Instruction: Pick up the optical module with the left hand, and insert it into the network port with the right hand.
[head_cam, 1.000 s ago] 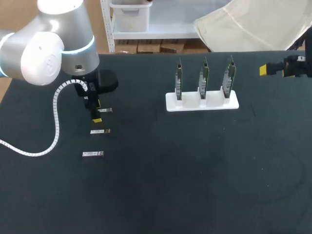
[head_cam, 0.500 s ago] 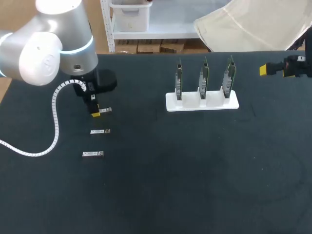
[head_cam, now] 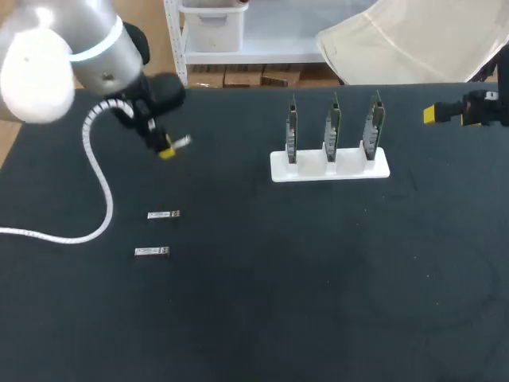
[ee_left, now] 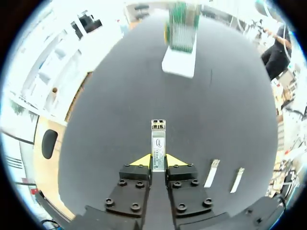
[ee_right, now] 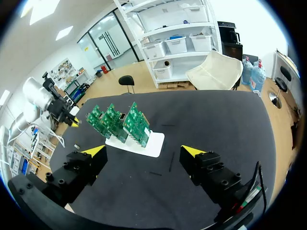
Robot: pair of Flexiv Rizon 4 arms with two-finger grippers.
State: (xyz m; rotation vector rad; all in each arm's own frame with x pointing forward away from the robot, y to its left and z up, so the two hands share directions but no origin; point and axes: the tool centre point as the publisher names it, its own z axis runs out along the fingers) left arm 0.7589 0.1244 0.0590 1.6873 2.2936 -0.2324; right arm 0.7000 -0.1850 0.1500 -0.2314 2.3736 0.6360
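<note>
The left pincer (head_cam: 165, 149) hangs over the far left part of the desk (head_cam: 318, 302), near its far left corner. It is pinching the optical module (head_cam: 180, 143) in the air above the desk top. In the left wrist view both yellow tips press on the back end of the module (ee_left: 158, 141) from two sides. Most of its body, with the metal front end, sticks out ahead of the fingers. Two spare modules (head_cam: 163, 215) lie flat on the desk toward the left edge, one nearer to the front than the other, well apart from the pincer.

The right pincer (head_cam: 433, 114) waits at the far right edge of the desk with its fingers spread and nothing between them. The white holder (head_cam: 330, 165) with three green boards (head_cam: 333, 126) stands upright near the far edge, a little right of the middle. The network port itself is too small for me to make out.

I judge the step in hand to be the lift, before the handover. The left arm should bring the module toward the middle of the desk, held level, with its free front part offered to the right pincer. The right pincer should then take it on the sides of the body. The plug end needs to remain uncovered and point toward the boards. The left fingers should let go only when the right ones are firmly closed, because the grip is short and the module could tilt.
</note>
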